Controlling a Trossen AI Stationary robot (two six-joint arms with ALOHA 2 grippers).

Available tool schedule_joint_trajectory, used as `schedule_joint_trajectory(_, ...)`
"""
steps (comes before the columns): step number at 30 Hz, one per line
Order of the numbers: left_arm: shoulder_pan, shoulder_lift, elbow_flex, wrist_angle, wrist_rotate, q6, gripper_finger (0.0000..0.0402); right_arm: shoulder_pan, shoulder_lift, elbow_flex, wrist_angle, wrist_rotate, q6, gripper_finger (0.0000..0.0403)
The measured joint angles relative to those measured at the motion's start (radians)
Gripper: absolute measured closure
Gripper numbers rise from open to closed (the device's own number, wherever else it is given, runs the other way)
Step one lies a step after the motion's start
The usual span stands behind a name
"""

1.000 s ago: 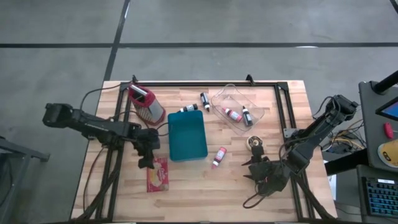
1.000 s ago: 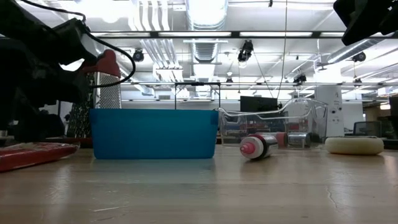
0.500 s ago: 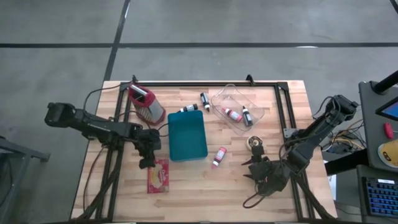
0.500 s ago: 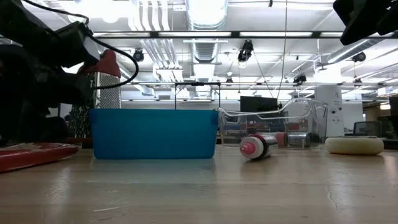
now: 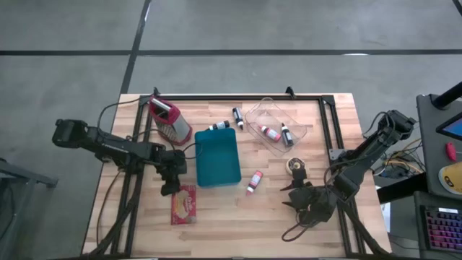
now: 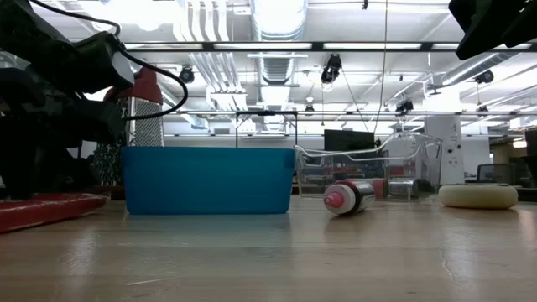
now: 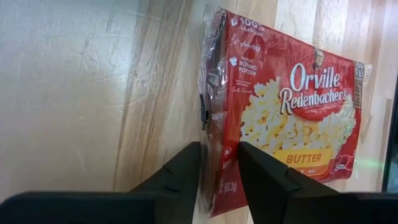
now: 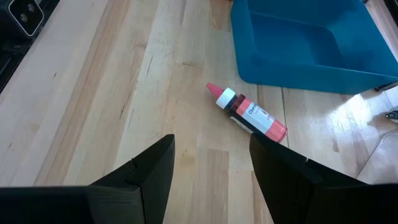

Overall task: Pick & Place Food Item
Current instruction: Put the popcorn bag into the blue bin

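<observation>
My left claw [image 7: 219,163] is part open around the far edge of the popcorn bag [image 7: 283,112], which lies flat on the bench [image 5: 216,217], its length running away from me. The blue bin [image 5: 217,158] sits just beside it.
</observation>
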Motion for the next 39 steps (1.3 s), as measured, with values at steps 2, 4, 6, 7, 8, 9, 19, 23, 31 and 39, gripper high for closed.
schedule_joint_trajectory(2,0.0,0.0,0.0,0.0,0.0,0.004,0.0291,0.0,0.0,0.0,0.0,0.0,0.001,0.0197)
schedule_joint_trajectory(4,0.0,0.0,0.0,0.0,0.0,0.008,0.0293,0.0,0.0,0.0,0.0,0.0,0.002,0.0197)
schedule_joint_trajectory(6,0.0,0.0,0.0,0.001,0.001,0.012,0.0294,0.0,0.0,0.0,0.0,0.0,0.003,0.0197)
schedule_joint_trajectory(7,0.0,0.0,0.0,0.001,0.001,0.015,0.0294,0.0,0.0,0.0,0.0,0.0,0.003,0.0197)
schedule_joint_trajectory(8,0.0,0.0,0.0,0.001,0.001,0.018,0.0294,0.0,0.0,0.0,0.0,0.0,0.003,0.0197)
schedule_joint_trajectory(9,0.0,0.0,0.0,0.001,0.001,0.018,0.0294,0.0,0.0,0.0,0.0,0.0,0.003,0.0197)
schedule_joint_trajectory(19,0.0,-0.008,0.006,-0.005,0.028,0.03,0.0294,0.0,0.0,0.0,0.001,-0.001,0.001,0.0197)
schedule_joint_trajectory(23,-0.002,-0.009,0.022,-0.005,0.079,0.035,0.0294,0.0,0.0,0.0,0.001,-0.005,0.002,0.0197)
schedule_joint_trajectory(31,-0.001,-0.01,0.034,-0.002,0.114,0.044,0.0294,0.0,0.0,0.0,0.001,-0.008,0.003,0.0197)
schedule_joint_trajectory(39,-0.001,-0.012,0.035,-0.001,0.171,0.048,0.0295,0.0,0.0,0.0,0.001,-0.023,0.003,0.0197)
